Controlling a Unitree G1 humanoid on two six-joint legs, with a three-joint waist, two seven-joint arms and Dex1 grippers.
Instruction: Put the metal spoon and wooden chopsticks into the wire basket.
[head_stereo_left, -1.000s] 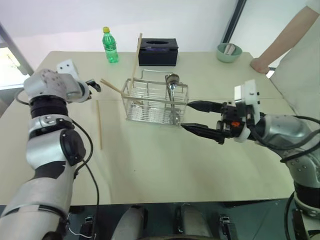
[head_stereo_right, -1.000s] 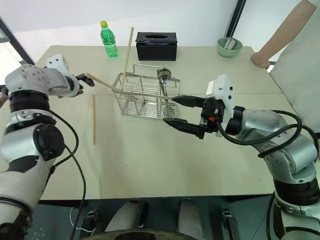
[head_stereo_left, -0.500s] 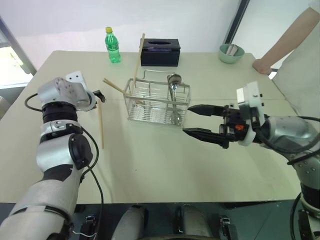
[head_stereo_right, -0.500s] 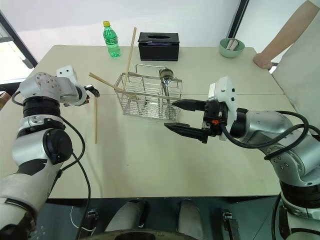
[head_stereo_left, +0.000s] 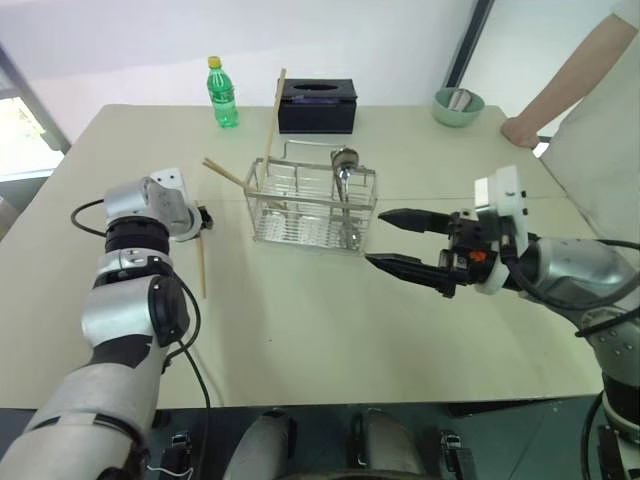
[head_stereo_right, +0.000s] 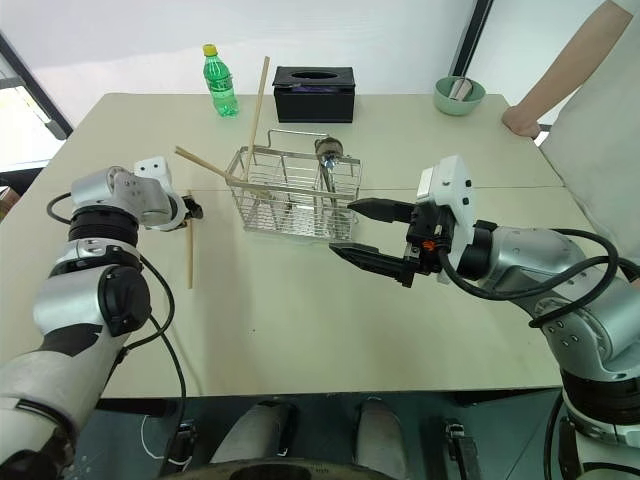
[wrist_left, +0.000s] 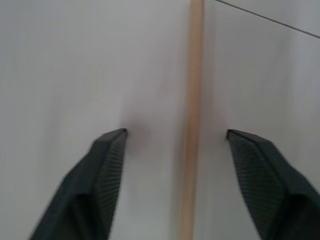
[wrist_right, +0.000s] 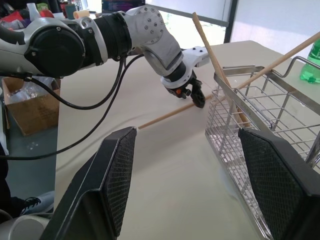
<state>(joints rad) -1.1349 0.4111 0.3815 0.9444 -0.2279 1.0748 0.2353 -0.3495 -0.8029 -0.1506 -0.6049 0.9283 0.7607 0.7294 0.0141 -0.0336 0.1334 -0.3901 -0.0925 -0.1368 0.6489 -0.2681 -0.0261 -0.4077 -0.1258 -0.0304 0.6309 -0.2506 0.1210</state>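
Left eye view, done: shiny metal spoon (head_stereo_left: 344, 172) and two pale wooden chopsticks (head_stereo_left: 270, 120) stand in silvery wire basket (head_stereo_left: 310, 205)
Left: third chopstick (head_stereo_left: 200, 262) on table, nine o'clock of basket
Left gripper (wrist_left: 176, 137): parted, straddling it, ungrasped
Right gripper (head_stereo_left: 385, 238): released, empty

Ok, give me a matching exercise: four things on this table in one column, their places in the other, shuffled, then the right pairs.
Things:
1. metal spoon
2. loose chopstick
3. green bottle
4. green bowl

Places:
A. flat on the table, under the left hand
B. far edge, near a person's hand
C. standing in the wire basket
D. far side, left of the black tissue box

Pairs: 1-C, 2-A, 3-D, 4-B
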